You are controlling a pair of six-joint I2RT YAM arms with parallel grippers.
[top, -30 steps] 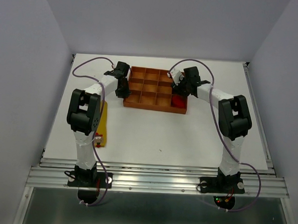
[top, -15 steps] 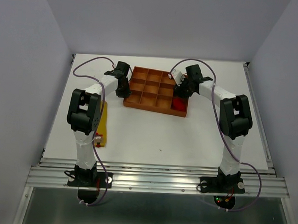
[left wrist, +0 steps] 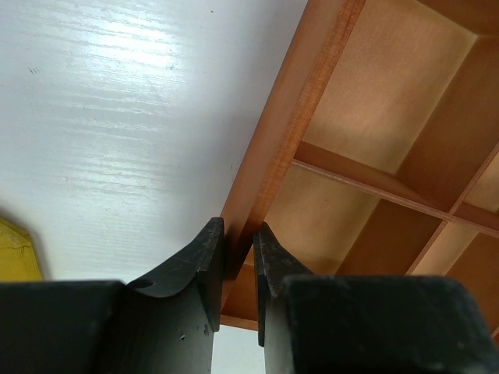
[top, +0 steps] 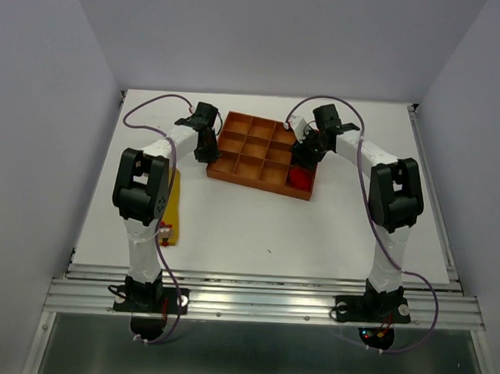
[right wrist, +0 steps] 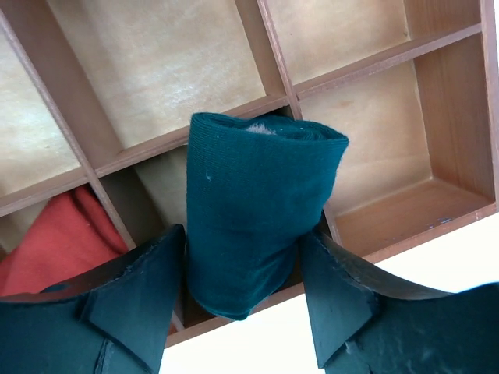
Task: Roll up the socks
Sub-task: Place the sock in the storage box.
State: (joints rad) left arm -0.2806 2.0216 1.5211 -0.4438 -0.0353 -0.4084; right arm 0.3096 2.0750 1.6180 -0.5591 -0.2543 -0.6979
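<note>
Right tool (right wrist: 242,236), jaws widened since a second ago, releases the rolled teal sock (right wrist: 257,202) into the tray's (top: 250,181) right column, beside the red sock (top: 299,178). Left tool (left wrist: 238,234) clamps the tray's left wall; the yellow sock (top: 173,204) lies flat, near left, not yet rolled.

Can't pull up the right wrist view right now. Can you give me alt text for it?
A rolled dark teal sock stands upright between the black jaws, which flank it closely; whether they touch it is unclear. Behind it is the orange-brown compartmented tray, with a red sock lying in a cell at lower left.
</note>
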